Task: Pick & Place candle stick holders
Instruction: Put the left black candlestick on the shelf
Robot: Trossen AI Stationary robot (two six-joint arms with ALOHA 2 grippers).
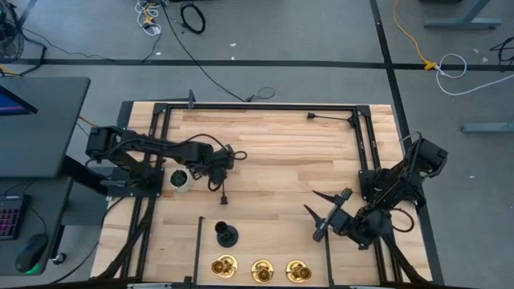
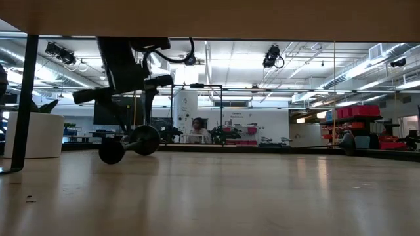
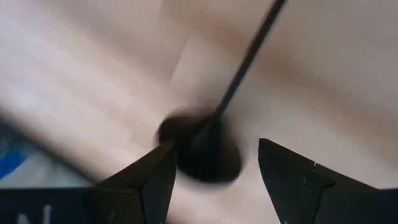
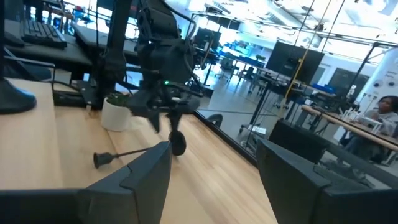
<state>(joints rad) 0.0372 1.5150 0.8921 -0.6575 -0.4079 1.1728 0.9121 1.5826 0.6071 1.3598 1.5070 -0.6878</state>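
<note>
A black candle stick holder (image 4: 137,152) lies on its side on the table left of centre, its round base (image 3: 200,155) at one end of a thin stem. My left gripper (image 3: 214,144) hovers over that base, slanting down and open, one finger on each side of it. It also shows in the high view (image 1: 225,164) and the low view (image 2: 125,88). A second black holder (image 1: 226,234) stands upright near the front. Three brass holders (image 1: 262,270) stand in a row at the front edge. My right gripper (image 1: 310,201) waits open at the right, held level above the table.
A small white pot with a green plant (image 1: 181,180) stands just left of my left gripper, close to the arm. Black frame rails (image 1: 273,107) run round the table, with uprights at the front (image 1: 198,249). Bare wood lies in the middle and at the far side.
</note>
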